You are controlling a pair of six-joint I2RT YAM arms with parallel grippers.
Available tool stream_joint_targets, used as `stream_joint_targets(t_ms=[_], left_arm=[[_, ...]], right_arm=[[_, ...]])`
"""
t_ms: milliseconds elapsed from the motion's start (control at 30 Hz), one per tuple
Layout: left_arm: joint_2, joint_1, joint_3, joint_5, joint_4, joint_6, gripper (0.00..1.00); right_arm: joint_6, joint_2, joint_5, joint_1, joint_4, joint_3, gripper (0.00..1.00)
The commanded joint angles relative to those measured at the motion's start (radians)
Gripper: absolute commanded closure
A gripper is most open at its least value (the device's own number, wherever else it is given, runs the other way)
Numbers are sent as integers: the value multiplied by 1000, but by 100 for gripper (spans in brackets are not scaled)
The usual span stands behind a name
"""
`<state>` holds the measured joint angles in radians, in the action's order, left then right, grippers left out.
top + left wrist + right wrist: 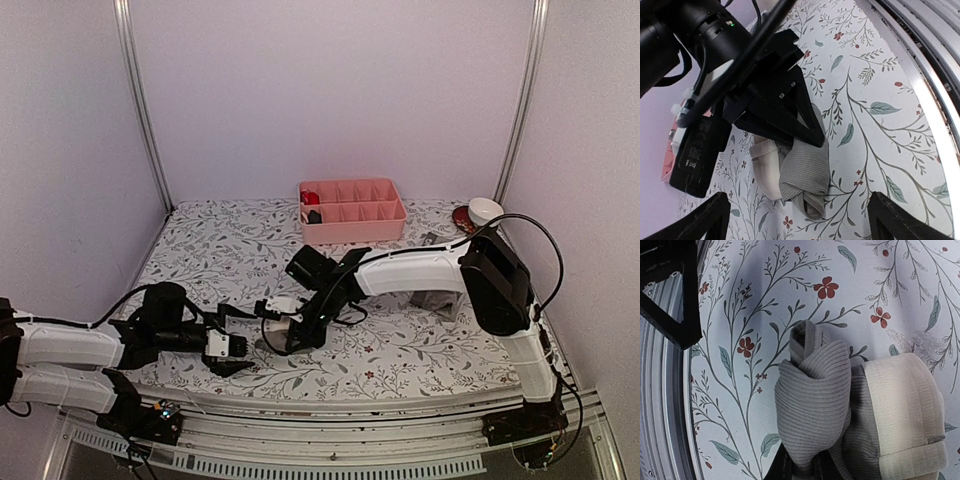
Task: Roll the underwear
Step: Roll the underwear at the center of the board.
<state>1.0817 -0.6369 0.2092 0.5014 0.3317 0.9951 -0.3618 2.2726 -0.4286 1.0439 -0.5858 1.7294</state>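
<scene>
Right wrist view crops the right gripper (801,469) at the bottom edge, clamped on the rolled grey briefs (812,410). Only the wide-apart fingertips of the left gripper (800,220) show.

Reads as a robotics lab test cell rather than a home. Boxed in by plain white panels (330,90), joined by aluminium posts (145,110) at 11 and 1 o'clock. Has a floral cloth over the counter (230,250) and a slotted metal rail (300,440) along the 6 o'clock edge. Carries a cabled left arm (70,345) and right arm (420,270) there, plus a pink tray (352,210) at 12 o'clock.
</scene>
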Motion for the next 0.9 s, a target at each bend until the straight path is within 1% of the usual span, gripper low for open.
stream_joint_targets(t_ms=[0, 200, 267, 433, 500, 667, 833, 867], left_arm=[[0, -58, -38, -76, 77, 58, 2], [60, -143, -71, -184, 187, 78, 3], [94, -182, -82, -252, 257, 71, 4], [250, -266, -79, -449, 417, 82, 7], [320, -287, -80, -501, 491, 93, 8], [445, -326, -75, -583, 605, 117, 18], [501, -352, -66, -609, 623, 143, 26], [508, -353, -60, -614, 617, 143, 29]], right_arm=[[25, 67, -49, -2, -110, -8, 93], [31, 67, -107, -18, -107, -3, 93], [34, 112, -119, -25, -111, 8, 93], [41, 137, -153, -31, -129, 37, 93], [43, 137, -150, -30, -129, 39, 93], [44, 140, -151, -32, -129, 41, 92], [44, 145, -147, -34, -135, 53, 92], [45, 147, -147, -33, -136, 54, 92]])
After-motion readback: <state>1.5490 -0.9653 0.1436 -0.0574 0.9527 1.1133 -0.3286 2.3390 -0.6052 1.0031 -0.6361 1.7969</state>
